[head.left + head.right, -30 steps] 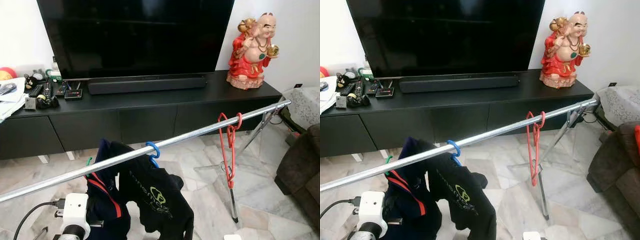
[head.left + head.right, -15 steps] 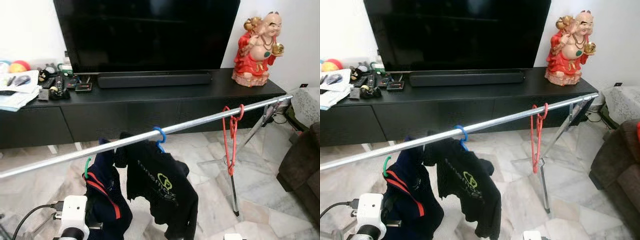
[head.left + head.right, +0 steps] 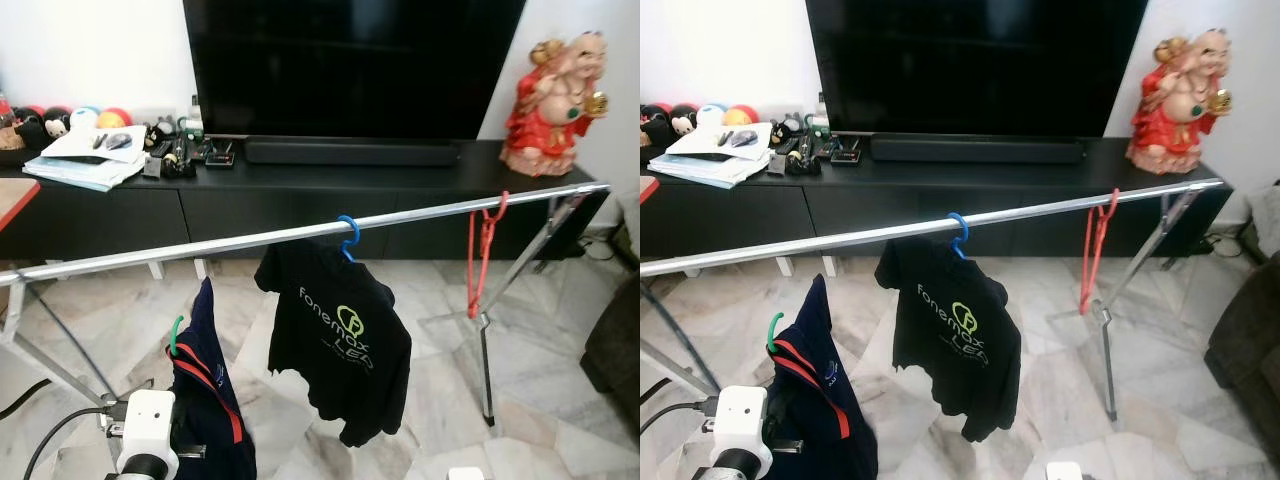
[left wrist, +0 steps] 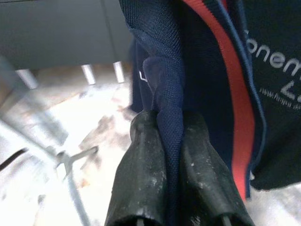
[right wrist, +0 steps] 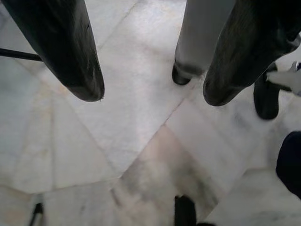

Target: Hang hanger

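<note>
1. Your left gripper [image 4: 171,141] pinches knit navy garment with red stripe [image 3: 212,385] on green plastic hanger [image 3: 176,335], lower left, below shiny metal rail [image 3: 300,235].
2. Your right gripper [image 5: 150,89] gapes wide, empty, over marble floor [image 5: 136,136].

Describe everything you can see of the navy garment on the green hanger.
The navy blue garment with a red stripe looks like a knit sports jacket, with a small pale logo on it. It hangs from a green plastic hanger whose hook sits below the long silver metal rail, not on it. The left gripper is shut on a fold of its fabric.
</note>
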